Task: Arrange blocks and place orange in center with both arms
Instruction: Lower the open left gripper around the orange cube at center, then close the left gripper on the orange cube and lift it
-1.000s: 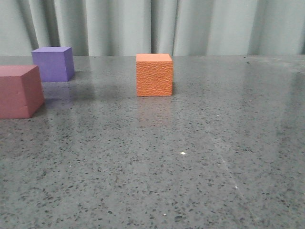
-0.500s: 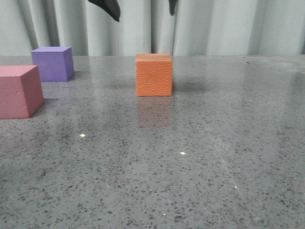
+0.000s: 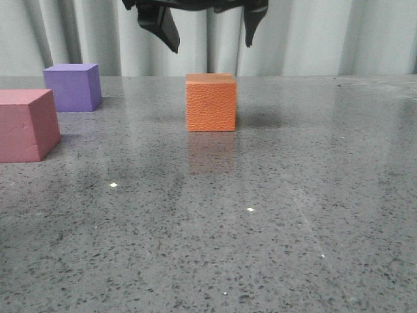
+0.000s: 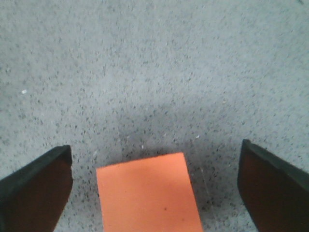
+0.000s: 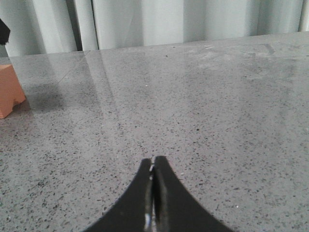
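Foam, by the look of it: orange cube [image 3: 210,102] has matte, pebbled sides, so prob. light, a bit squashy, w/ decent grip. Likely won't slip, but a hard squeeze could dent it, and a nudge from one finger before the other lands might push it across the smooth tabletop [image 3: 273,215].

Position: cube sits upright near mid-tabletop, toward 12 o'clock in front view. Purple cube [image 3: 73,87] is at approx. 10 o'clock from it, close to the curtain [image 3: 306,36]; pink-red cube [image 3: 27,124] at 9 o'clock, nearer the camera, cut by the frame edge. All three well apart.

Left end effector [image 3: 210,26] hangs directly above the orange cube, fingers spread wide, not touching. In left wrist view the cube's top face [image 4: 148,192] lies between the two fingers w/ clear gaps both sides.

Best hold, I'd judge: opposite flat side faces, mid-height, fingers square to them, moderate force.

Right end effector [image 5: 153,169] has fingers pressed together, holding nothing, low over bare tabletop; orange cube just shows at 9 o'clock edge of its view.
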Robot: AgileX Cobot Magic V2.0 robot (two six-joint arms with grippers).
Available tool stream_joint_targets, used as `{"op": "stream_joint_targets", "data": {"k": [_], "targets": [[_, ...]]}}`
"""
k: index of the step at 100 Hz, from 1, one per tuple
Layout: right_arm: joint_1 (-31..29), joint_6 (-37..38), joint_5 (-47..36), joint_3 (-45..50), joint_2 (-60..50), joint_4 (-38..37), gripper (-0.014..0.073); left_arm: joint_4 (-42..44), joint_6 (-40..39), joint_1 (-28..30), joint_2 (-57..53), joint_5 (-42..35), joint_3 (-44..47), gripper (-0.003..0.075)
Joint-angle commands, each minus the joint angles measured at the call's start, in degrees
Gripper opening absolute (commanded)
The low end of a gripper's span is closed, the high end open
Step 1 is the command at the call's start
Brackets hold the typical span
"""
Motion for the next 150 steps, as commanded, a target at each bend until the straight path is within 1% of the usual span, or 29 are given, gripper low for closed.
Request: {"op": "stream_joint_targets", "data": {"k": [1,8,21,70,78,85,89,94,104,109,118,125,142,150], "targets": [[-0.3,-0.4,-4.9,-0.8,-1.4,0.1,-0.0067,0.2,-0.5,-0.2,-2.2,-0.4,-1.8,0.0652],[-0.3,-0.4,-4.9,-0.8,-1.4,0.1,-0.0067,0.2,-0.5,-0.2,-1.6,0.2,-1.8,0.0652],[-0.3,-0.4,-4.9,-0.8,-1.4,0.1,-0.0067,1.5,-3.6,-0.2,-0.9,1.4,-1.8,0.0652],[-0.3,-0.4,-4.9,-0.8,-1.4,0.1,-0.0067,-0.7,-3.6,-0.2,2.7,2.2,-1.8,0.0652],[-0.3,-0.4,-4.9,-0.8,-1.4,0.1,-0.0067,-0.7,-3.6,-0.2,2.8,2.3,-1.8,0.0640],[-0.3,-0.4,-4.9,-0.8,-1.4,0.1,-0.0067,-0.7,-3.6,-0.2,2.8,2.4,-1.8,0.0603],[-0.3,-0.4,-4.9,-0.8,-1.4,0.1,-0.0067,-0.7,-3.6,-0.2,2.8,2.5,-1.8,0.0561],[-0.3,-0.4,-4.9,-0.8,-1.4,0.1,-0.0067,-0.7,-3.5,-0.2,2.8,2.7,-1.8,0.0496],[-0.3,-0.4,-4.9,-0.8,-1.4,0.1,-0.0067,-0.7,-2.9,-0.2,2.8,2.8,-1.8,0.0331],[-0.3,-0.4,-4.9,-0.8,-1.4,0.1,-0.0067,-0.6,-2.1,-0.2,2.8,2.6,-1.8,0.0263],[-0.3,-0.4,-4.9,-0.8,-1.4,0.1,-0.0067,-0.5,-0.3,-0.2,2.6,2.5,-1.9,0.0173],[-0.3,-0.4,-4.9,-0.8,-1.4,0.1,-0.0067,0.0,0.1,-0.2,1.8,2.4,-1.9,0.0148],[-0.3,-0.4,-4.9,-0.8,-1.4,0.1,-0.0067,1.2,2.7,-0.2,-1.5,2.4,-1.9,0.0148],[-0.3,-0.4,-4.9,-0.8,-1.4,0.1,-0.0067,3.9,3.0,-0.2,-3.2,3.0,-1.8,0.0148]]}}
